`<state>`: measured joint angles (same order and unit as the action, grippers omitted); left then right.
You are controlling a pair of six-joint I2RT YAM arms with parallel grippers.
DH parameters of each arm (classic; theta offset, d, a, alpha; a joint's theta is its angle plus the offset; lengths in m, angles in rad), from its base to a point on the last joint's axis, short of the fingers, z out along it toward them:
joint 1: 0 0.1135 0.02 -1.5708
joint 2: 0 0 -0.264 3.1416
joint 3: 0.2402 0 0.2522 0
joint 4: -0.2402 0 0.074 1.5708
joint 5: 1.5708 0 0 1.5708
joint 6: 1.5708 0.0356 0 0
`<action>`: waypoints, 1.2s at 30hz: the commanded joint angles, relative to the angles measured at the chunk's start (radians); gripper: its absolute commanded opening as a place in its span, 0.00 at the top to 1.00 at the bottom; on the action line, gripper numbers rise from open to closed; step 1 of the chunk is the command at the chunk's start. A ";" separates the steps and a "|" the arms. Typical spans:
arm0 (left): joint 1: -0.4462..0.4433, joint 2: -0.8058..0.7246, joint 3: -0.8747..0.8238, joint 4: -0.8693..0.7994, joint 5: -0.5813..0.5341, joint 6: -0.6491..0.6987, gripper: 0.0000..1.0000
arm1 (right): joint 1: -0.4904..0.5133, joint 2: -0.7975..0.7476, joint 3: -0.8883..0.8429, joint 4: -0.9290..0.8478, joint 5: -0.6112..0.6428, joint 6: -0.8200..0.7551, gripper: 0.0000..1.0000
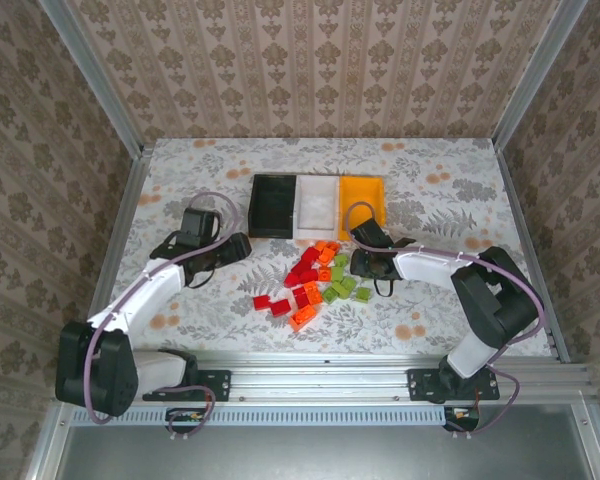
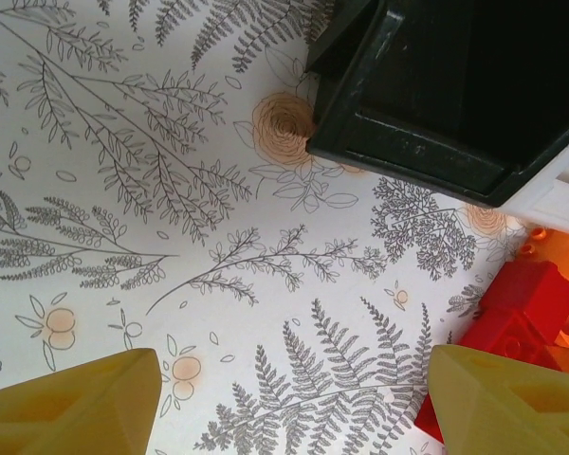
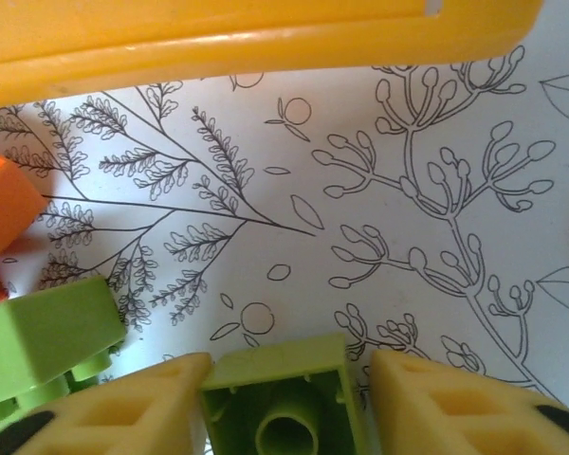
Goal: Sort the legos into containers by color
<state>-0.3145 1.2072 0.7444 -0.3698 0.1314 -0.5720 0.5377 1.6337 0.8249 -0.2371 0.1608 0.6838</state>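
A pile of red, orange and light green legos lies in front of the black bin, white bin and orange-yellow bin. My right gripper is low at the pile's right edge and closing. An upturned green brick sits between its fingers, touching the left one, with a small gap to the right one. My left gripper hovers open over bare cloth. Red bricks lie by its right finger.
The black bin's corner and the white bin's edge lie ahead of the left gripper. The orange-yellow bin's wall is close ahead of the right gripper. Another green brick and an orange one sit to its left.
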 commanded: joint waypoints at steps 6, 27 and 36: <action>-0.011 -0.036 -0.028 0.012 -0.001 -0.063 0.24 | -0.011 -0.106 0.064 -0.058 0.133 -0.057 0.70; -0.064 -0.168 -0.195 -0.030 0.002 -0.198 0.23 | -0.147 0.344 0.761 -0.271 0.105 -0.312 0.44; -0.093 -0.174 -0.206 -0.036 -0.007 -0.188 0.24 | -0.036 0.099 0.547 -0.211 0.077 -0.229 0.47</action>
<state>-0.3878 1.0431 0.5499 -0.3752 0.1272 -0.7528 0.4294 1.8412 1.4605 -0.4572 0.2550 0.4053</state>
